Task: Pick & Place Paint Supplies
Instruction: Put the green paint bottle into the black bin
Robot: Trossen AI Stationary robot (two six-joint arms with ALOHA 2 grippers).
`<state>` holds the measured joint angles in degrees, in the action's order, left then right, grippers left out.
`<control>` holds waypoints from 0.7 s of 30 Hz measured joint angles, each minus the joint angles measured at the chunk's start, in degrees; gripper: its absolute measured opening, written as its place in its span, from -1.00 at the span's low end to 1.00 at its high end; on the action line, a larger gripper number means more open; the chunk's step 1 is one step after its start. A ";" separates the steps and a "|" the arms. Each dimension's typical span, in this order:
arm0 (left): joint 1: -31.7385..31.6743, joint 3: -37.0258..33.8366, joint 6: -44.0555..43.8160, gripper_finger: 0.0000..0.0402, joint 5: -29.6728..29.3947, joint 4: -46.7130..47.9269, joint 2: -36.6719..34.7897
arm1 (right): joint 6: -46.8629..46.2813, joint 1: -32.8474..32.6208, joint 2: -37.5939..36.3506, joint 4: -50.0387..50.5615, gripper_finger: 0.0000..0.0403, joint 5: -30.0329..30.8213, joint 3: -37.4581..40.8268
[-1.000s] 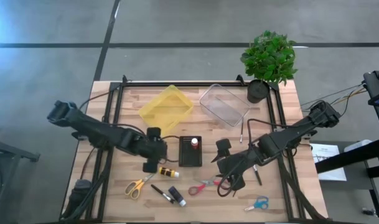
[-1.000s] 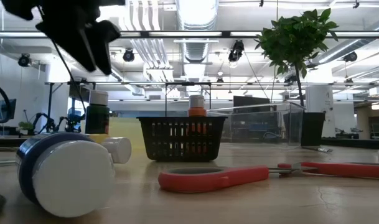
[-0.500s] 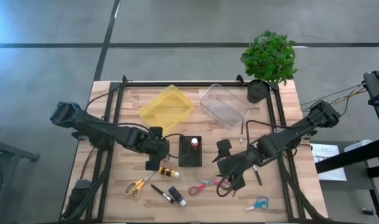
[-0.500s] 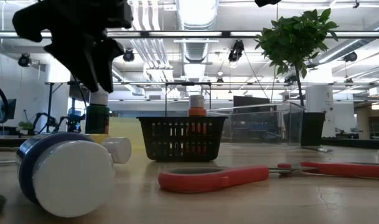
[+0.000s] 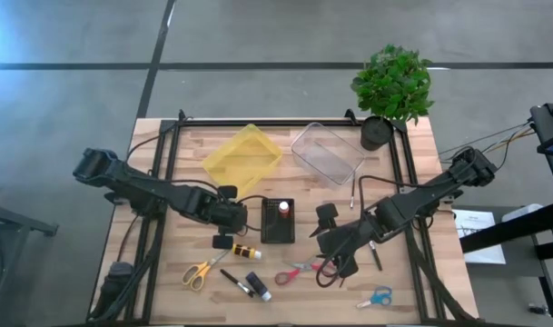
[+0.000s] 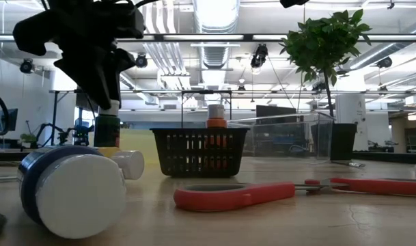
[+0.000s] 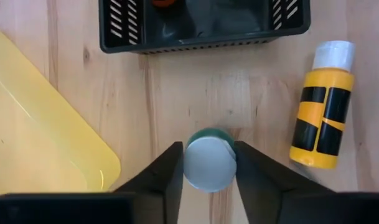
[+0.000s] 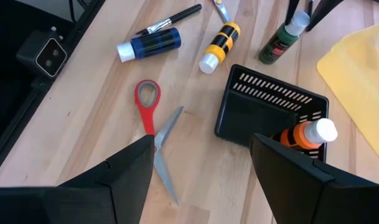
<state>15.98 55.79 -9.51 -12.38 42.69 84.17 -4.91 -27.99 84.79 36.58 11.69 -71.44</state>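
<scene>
High view, orange bottle (image 5: 283,208) in black basket (image 5: 277,232)

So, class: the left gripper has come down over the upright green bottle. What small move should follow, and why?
Probably finish closing, then lift straight up. In the left wrist view the left gripper's fingers flank the green bottle's white cap, seemingly touching it, and the black basket sits just ahead.

Left tool (image 7: 209,171) points down at a slant, fingers (image 7: 163,180) closing around a cap; right tool (image 8: 198,165) hovers, fingers spread wide.
</scene>
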 joint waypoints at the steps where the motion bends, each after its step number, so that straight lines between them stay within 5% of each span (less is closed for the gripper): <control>1: -0.02 0.00 0.12 -0.42 -0.01 -0.02 -0.01 | -0.06 0.00 -0.02 0.00 0.31 -0.01 0.00; 21: -4.03 5.99 8.91 -0.43 -0.02 -1.07 -3.46 | -4.40 -0.17 -10.52 1.07 0.30 2.02 5.29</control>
<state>11.96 61.78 -0.60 -12.39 41.62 80.71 -9.31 -28.16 74.27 37.65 13.72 -66.15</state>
